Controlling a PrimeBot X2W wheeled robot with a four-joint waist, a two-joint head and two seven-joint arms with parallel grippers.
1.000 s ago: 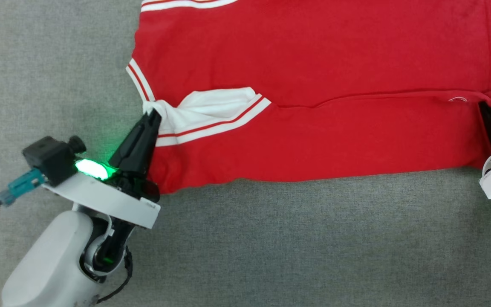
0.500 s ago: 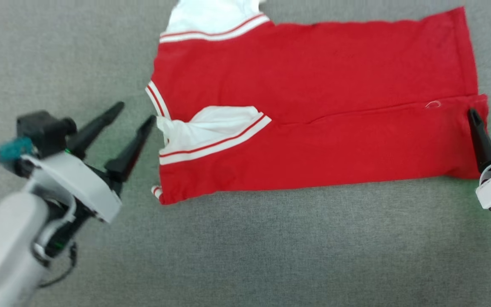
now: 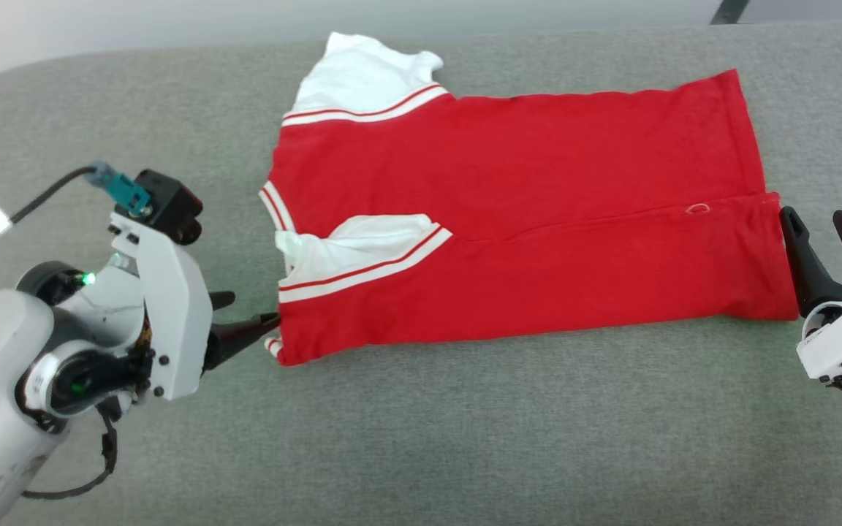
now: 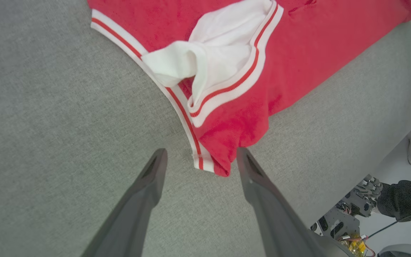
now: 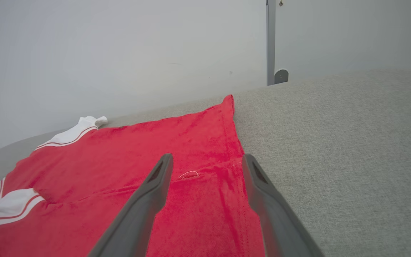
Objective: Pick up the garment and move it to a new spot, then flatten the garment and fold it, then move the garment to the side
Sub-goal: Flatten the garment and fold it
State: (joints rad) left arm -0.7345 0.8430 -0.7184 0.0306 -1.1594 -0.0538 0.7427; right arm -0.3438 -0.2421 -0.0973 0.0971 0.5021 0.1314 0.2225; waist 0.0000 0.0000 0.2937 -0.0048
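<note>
While the left gripper [image 3: 254, 307] is seen open just beside the near left corner of the garment [image 3: 538, 219], the garment is laid flat on the grey surface [image 3: 421, 424], and the right gripper [image 3: 816, 214] is seen open at its right edge, with nothing gripped.

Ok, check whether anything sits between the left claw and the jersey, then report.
Nothing visible does. The left claw is open, and a corner of the jersey lies just ahead of its fingertips on bare grey cushion. The right claw, open at the other end, is equally unobstructed.
</note>
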